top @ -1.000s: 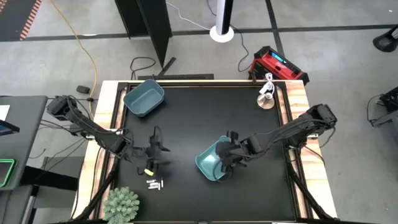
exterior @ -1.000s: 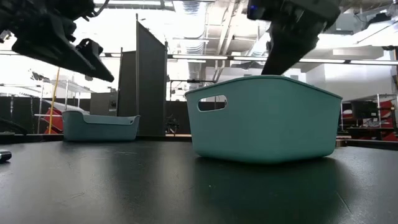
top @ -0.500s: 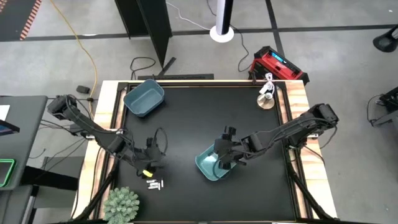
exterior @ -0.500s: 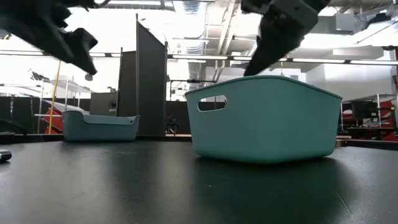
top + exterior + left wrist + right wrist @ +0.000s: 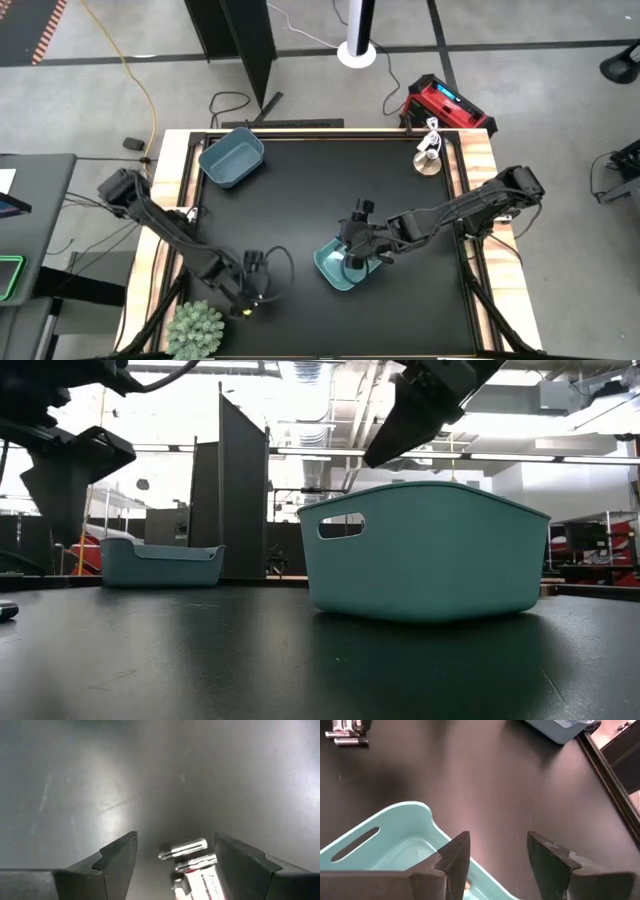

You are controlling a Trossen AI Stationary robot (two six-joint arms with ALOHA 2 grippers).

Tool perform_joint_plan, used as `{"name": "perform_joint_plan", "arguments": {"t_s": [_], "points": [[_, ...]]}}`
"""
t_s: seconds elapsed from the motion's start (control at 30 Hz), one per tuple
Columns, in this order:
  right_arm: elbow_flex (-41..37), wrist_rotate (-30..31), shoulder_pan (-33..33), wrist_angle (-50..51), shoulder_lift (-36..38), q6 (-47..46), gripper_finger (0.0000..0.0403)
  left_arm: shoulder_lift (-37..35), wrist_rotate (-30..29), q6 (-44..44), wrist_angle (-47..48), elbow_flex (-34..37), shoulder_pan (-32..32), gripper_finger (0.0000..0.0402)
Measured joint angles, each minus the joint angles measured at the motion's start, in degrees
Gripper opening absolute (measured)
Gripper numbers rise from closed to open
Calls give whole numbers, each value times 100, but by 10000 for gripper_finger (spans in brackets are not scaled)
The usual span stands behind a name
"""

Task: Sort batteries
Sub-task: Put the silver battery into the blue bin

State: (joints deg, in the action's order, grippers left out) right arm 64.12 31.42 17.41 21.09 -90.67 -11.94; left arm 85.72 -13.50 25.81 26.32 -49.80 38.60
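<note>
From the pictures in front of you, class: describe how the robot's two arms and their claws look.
Both arms are dark, slim and jointed. A black cable loops beside the left claw. Each claw has two flat, dark, angular fingers with chamfered edges; the right claw matches. No markings are readable.

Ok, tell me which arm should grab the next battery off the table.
Left. The left gripper hangs open right over the loose batteries. The right gripper is open over the near bin, well away from them.
</note>
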Motion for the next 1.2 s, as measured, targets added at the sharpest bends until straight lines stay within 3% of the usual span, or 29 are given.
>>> {"name": "perform_joint_plan", "arguments": {"t_s": [0.27,0.53,0.73,0.87,1.2], "points": [[0,11,0,-35,0,0,207,616,282,-508,715,-583,119,258],[0,13,59,-71,0,-9,207,817,334,-349,796,-631,104,258],[0,13,57,-80,0,-15,207,815,244,-527,768,-634,85,258],[0,13,57,-82,0,-15,207,815,-193,-628,924,-634,54,258],[0,11,57,-80,0,-11,207,815,-378,-1756,1028,-634,52,258]]}}
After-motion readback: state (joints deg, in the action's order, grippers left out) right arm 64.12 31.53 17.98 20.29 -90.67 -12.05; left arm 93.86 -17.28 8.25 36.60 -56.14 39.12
